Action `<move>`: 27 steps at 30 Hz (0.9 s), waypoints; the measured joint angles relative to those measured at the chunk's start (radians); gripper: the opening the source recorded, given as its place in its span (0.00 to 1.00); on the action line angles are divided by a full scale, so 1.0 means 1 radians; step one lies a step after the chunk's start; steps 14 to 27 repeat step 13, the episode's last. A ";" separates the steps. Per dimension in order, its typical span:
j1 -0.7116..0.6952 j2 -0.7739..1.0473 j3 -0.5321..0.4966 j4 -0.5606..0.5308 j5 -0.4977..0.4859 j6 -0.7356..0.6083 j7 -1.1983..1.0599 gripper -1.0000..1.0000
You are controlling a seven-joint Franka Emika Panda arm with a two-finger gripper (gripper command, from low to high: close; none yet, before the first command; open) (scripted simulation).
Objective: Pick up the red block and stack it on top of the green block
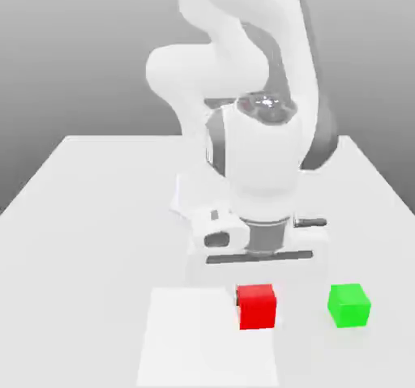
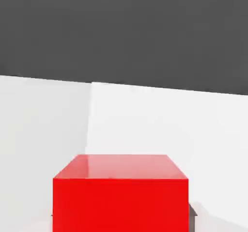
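At the exterior view's bottom centre, a pale sheet [image 1: 203,346] lies flat on the white table [image 1: 73,249], its right-hand edge passing close to the red block [image 1: 257,307]. It seems to play no part in the stacking.

Next comes the gripper [image 1: 256,299], its jaws closed about the red block, with a dark fingertip [image 2: 192,220] against one side in the hand view. Taking the block by two opposite sides makes sense: the underside is left free to settle on another block, and the level top suggests a grip that should set it down flat. Whether the block is clear of the table or just touching it, one cannot tell. It is a plain, sharp-edged cube, vivid red on the front, with a paler, faintly glossy top in the hand view.

At the exterior view's right, the green block [image 1: 349,306] stands upright on the table, well apart from the red one. Its bright top is bare, which suits it as the base, and the gap gives the gripper room. The red block probably needs raising, carrying across and centring above it; an off-centre release could tip it.
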 joint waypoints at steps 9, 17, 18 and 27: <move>0.197 0.055 0.054 -0.011 -0.064 0.062 -0.089 0.00; 0.213 0.116 0.029 -0.008 -0.106 0.118 -0.059 1.00; 0.213 0.116 0.029 -0.008 -0.106 0.118 -0.059 1.00; 0.213 0.116 0.029 -0.008 -0.106 0.118 -0.059 1.00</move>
